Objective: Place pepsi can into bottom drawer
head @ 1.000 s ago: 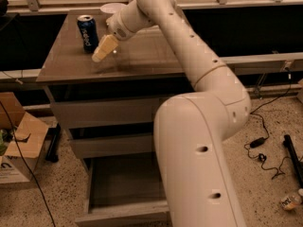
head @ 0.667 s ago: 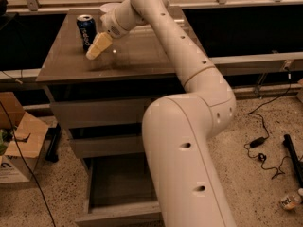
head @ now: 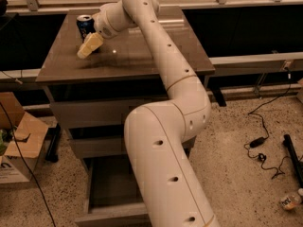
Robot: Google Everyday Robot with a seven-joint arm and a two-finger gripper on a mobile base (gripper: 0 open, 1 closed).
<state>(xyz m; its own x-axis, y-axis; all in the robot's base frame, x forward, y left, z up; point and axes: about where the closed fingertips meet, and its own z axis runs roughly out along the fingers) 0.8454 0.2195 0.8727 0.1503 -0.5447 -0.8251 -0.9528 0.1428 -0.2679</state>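
Note:
The pepsi can [head: 84, 24], dark blue with a silver top, stands upright at the back left of the cabinet top [head: 128, 56]. My gripper [head: 88, 46] hangs just in front of and slightly right of the can, its cream tip pointing down-left, close above the cabinet top. The can is not lifted. The bottom drawer [head: 111, 193] is pulled open below the two shallower drawers, and my arm covers much of its right side. Its visible base holds nothing.
A cardboard box [head: 18, 143] sits on the floor to the left of the cabinet. Cables and a power adapter [head: 258, 143] lie on the floor at right. A small bottle [head: 289, 201] lies at the lower right. A rail runs behind the cabinet.
My arm has swung left across the cabinet top, bringing the gripper closer to the pepsi can. The can has not moved.

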